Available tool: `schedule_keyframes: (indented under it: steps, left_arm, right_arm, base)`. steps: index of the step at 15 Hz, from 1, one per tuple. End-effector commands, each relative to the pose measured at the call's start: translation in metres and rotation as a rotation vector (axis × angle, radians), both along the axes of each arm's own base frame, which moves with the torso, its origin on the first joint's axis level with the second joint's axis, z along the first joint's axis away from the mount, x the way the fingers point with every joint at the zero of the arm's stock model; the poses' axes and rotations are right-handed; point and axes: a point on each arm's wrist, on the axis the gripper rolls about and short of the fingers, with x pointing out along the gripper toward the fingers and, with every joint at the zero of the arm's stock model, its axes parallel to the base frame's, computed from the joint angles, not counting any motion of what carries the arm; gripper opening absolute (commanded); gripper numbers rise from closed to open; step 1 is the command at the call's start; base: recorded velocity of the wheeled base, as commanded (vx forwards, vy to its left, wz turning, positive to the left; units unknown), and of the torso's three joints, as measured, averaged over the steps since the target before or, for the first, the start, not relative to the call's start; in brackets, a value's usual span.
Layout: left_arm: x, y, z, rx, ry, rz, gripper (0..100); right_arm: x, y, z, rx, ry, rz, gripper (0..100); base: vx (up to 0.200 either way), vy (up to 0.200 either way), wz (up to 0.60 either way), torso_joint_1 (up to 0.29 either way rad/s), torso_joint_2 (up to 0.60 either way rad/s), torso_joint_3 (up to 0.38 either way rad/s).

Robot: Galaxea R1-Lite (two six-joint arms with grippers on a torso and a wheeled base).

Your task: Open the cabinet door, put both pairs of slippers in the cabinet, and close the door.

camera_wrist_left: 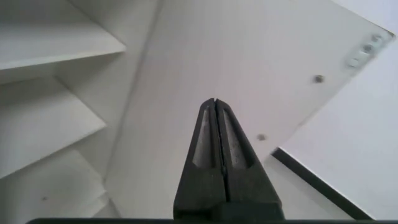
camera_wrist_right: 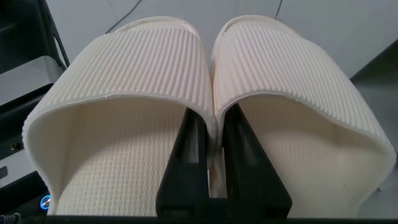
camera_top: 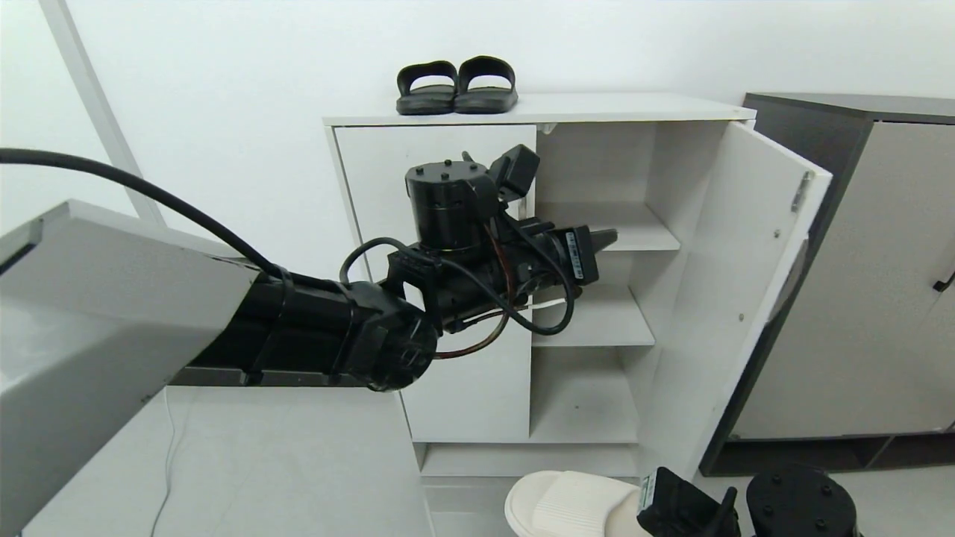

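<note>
L end effector (camera_wrist_left: 214, 107) shut near open cabinet (camera_top: 612, 109), label (camera_top: 573, 255) unreadable; R end effector (camera_wrist_right: 213, 143) clamps cream slippers (camera_wrist_right: 149, 68).

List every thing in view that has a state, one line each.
cabinet door: open, swung wide.
left gripper: shut, holding nothing.
right gripper: shut on the cream slippers' inner walls.
cream slippers: gripped as a pair, outside the cabinet.
black slippers: side by side on top of the cabinet.
</note>
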Motion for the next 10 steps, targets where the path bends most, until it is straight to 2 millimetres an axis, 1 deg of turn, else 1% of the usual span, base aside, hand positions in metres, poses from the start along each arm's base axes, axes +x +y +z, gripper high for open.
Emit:
schedule_keyframes:
  steps: [1,3,4,6,7,8,10]
  left_arm:
    - [0.003,0.011,0.004,-0.007,-0.004,0.076,0]
    - [-0.002,0.027,0.013,-0.022,-0.013,0.167,0]
    - [-0.009,0.041,0.020,-0.019,-0.015,0.198,0]
    - [-0.032,0.075,0.034,-0.012,-0.037,0.256,0]
    - [-0.043,0.095,0.037,0.007,-0.059,0.311,0]
    - [-0.058,0.115,0.039,0.037,-0.087,0.379,0]
    - [-0.093,0.153,0.038,0.092,-0.137,0.523,0]
  right_arm:
    - [0.000,0.001,-0.001,-0.001,0.000,0.001,0]
    - [0.004,0.004,-0.001,0.002,-0.007,-0.009,0]
    - [0.011,0.009,0.000,0.012,-0.020,-0.039,0]
    - [0.037,0.016,0.000,0.015,-0.070,-0.247,0]
    - [0.053,0.020,0.001,0.037,-0.085,-0.345,0]
    - [0.068,0.022,0.004,0.060,-0.102,-0.431,0]
    - [0.091,0.024,0.007,0.072,-0.151,-0.578,0]
  base:
    - [0.000,0.000,0.00,0.000,0.00,0.000]
    - [0.000,0.000,0.00,0.000,0.00,0.000]
    - [0.000,0.000,0.00,0.000,0.00,0.000]
    - [0.000,0.000,0.00,0.000,0.00,0.000]
    - [0.000,0.000,0.00,0.000,0.00,0.000]
    - [0.000,0.000,0.00,0.000,0.00,0.000]
    - [0.000,0.000,0.00,0.000,0.00,0.000]
